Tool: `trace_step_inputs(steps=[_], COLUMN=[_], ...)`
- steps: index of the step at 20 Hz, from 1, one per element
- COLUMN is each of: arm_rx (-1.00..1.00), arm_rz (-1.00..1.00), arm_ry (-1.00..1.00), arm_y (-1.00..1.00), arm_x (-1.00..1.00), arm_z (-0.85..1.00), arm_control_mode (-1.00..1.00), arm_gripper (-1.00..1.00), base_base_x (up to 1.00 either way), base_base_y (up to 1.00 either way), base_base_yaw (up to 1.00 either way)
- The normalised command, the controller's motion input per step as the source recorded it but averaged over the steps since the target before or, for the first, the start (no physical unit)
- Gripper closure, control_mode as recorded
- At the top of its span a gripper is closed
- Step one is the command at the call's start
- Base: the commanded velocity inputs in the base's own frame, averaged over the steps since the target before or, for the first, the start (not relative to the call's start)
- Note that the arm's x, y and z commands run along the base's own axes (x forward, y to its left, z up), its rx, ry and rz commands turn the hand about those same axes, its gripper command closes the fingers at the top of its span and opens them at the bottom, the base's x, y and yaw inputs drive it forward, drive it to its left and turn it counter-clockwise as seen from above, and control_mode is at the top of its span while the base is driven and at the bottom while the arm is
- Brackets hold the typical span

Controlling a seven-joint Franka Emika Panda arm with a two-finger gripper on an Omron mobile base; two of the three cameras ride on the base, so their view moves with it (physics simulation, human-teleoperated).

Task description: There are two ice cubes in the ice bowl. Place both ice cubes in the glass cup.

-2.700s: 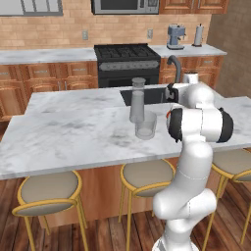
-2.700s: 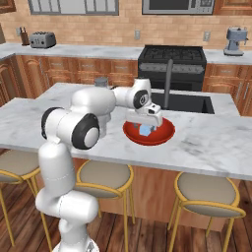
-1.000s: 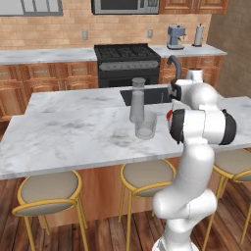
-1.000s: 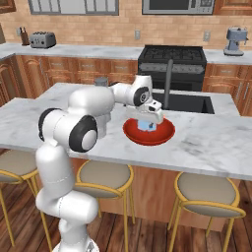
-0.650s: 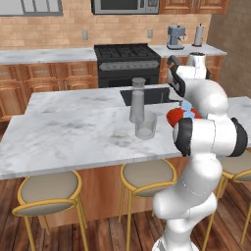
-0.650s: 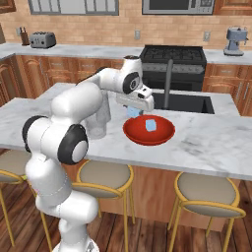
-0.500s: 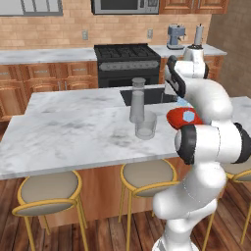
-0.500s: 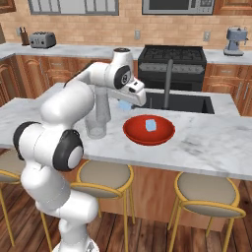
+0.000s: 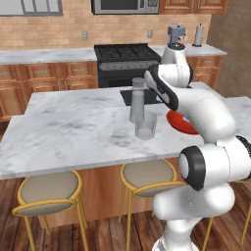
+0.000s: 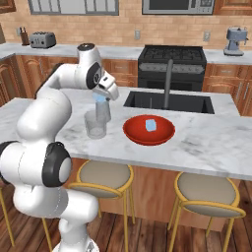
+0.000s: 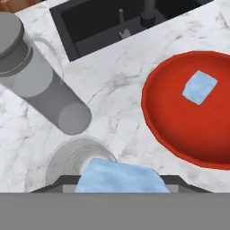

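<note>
Tool: clamped on one ice cube.
Glass cup: below and off to the left of tool.
Second ice cube: in ice bowl, beside tool.
Risk: off-centre release bounces cube off rim onto bench.

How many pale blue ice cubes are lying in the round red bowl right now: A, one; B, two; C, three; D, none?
A: a single pale blue ice cube lies in the round red bowl, while the other ice cube is held in the gripper above and to one side of the clear glass cup.
</note>
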Motion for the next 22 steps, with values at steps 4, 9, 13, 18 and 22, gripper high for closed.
trace_step_inputs(steps=[4,9,13,18,22], arm_rx=[-0.06,-0.01,0.03,0.01,0.05], arm_rz=[0.0,0.0,0.0,0.0,0.0], arm_ry=[0.09,0.03,0.08,0.2,0.28], arm_y=[0.29,0.32,0.15,0.06,0.01], arm_x=[0.02,0.02,0.24,0.32,0.22], arm_z=[-0.12,-0.07,0.0,0.0,-0.06], arm_control_mode=[-1.0,-1.0,-1.0,-1.0,-1.0], arm_gripper=[1.0,1.0,1.0,1.0,1.0], base_base_x=[0.0,0.0,0.0,0.0,0.0], base_base_y=[0.0,0.0,0.0,0.0,0.0], base_base_yaw=[0.0,0.0,0.0,0.0,0.0])
